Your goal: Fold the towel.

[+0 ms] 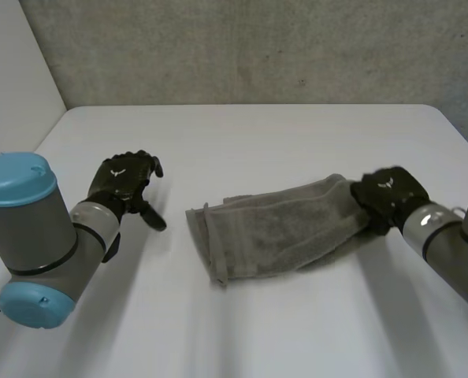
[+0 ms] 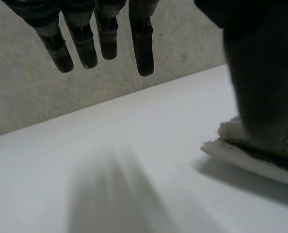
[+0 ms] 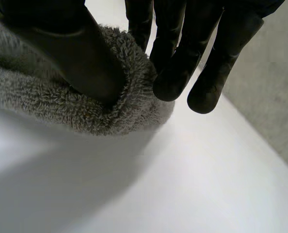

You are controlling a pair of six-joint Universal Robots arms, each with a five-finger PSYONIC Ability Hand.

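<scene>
Towel (image 1: 281, 228), one only, lies on the white table (image 1: 258, 134) in the head view as a long band, its axis running across from one arm's side to the other's. The right hand (image 1: 388, 195) sits on its right end. The left hand (image 1: 124, 181) is well apart from the opposite end, so the right is the nearer of the two hands.

In the left wrist view, the left hand (image 2: 143, 43) hangs over bare table with its fingers straight and holding nothing; the towel (image 2: 250, 155) lies off beside its thumb.

In the right wrist view, the right hand (image 3: 183, 63) pinches the bunched end of the towel (image 3: 61, 107) between thumb and curled fingers.
</scene>
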